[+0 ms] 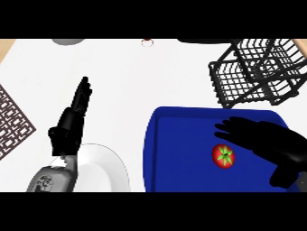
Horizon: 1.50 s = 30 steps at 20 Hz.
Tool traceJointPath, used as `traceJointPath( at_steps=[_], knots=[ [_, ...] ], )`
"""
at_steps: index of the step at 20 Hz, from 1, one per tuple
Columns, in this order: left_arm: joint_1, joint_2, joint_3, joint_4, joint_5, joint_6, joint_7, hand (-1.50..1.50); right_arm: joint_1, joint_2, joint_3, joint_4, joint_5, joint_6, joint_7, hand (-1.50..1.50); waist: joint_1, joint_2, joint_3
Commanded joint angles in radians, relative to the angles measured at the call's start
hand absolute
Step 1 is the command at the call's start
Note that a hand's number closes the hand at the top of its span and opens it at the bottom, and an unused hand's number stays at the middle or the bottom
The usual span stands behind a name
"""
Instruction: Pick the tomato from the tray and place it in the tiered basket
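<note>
Red tomato (224, 155), green-stemmed, lies on blue tray (176, 149) beside right hand (269, 140).

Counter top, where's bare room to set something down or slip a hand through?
Most open: the white counter between the left robot hand and the tiered basket, above the blue tray. The tray's left half is bare too. Crowded: its right side, with the tomato beside the right robot hand, and the lower left, with the white plate and brown trivet.
</note>
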Motion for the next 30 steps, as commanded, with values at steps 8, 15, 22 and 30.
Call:
traceJointPath(
  at_steps=[8,15,22,30],
  knots=[
    [0.021,-0.019,0.012,-0.022,-0.012,-0.022,-0.006,0.00,-0.053,0.112,0.041,0.107,0.085,0.025,-0.009,-1.50,0.002,0.000,0.000],
    [0.048,-0.056,-0.013,-0.035,-0.052,0.003,0.010,0.00,0.056,0.078,0.023,0.072,0.113,-0.040,-0.066,-1.50,-0.002,-0.001,0.000],
    [0.014,-0.022,0.051,0.001,-0.006,-0.057,-0.006,0.00,-0.006,0.177,0.047,0.213,0.155,-0.081,-0.059,-1.50,0.002,0.000,0.000],
    [0.006,-0.047,0.029,0.004,-0.057,-0.026,-0.005,0.00,0.029,0.188,-0.023,0.267,0.139,-0.203,-0.138,1.50,0.000,0.000,0.000]
  ],
)
